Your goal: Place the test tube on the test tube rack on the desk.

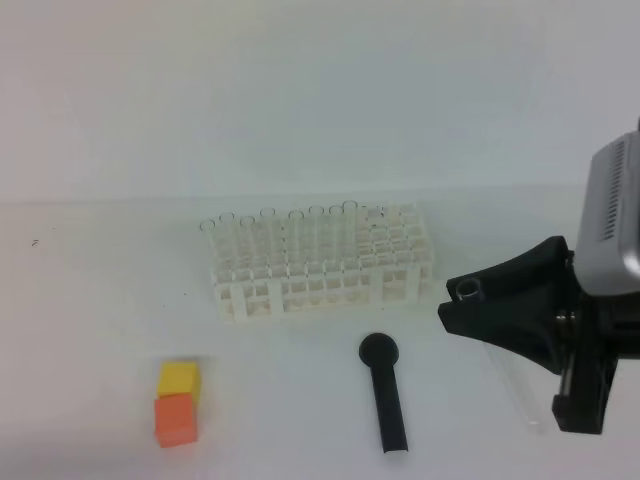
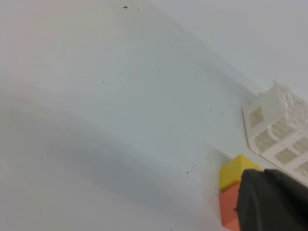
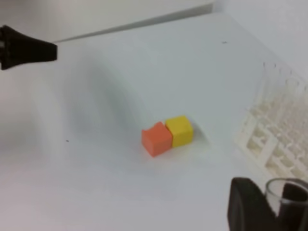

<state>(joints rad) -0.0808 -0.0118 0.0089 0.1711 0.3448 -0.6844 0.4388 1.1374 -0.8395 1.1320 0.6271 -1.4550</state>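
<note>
The test tube (image 1: 468, 290) is a clear glass tube, tilted, its open rim up and its body slanting down to the right. My right gripper (image 1: 490, 312) is shut on it near the rim, to the right of the test tube rack (image 1: 320, 265), above the desk (image 1: 100, 300). In the right wrist view the test tube's rim (image 3: 286, 190) shows beside a black finger (image 3: 245, 207), with the rack (image 3: 272, 139) to the right. The rack holds several clear tubes. My left gripper (image 2: 274, 202) shows only as a dark tip at the frame's lower right, jaws together.
A black round-headed stick tool (image 1: 385, 395) lies in front of the rack. An orange cube (image 1: 175, 418) and a yellow cube (image 1: 178, 380) sit touching at the front left. A black pointed tip (image 3: 26, 50) hangs at the far left of the right wrist view.
</note>
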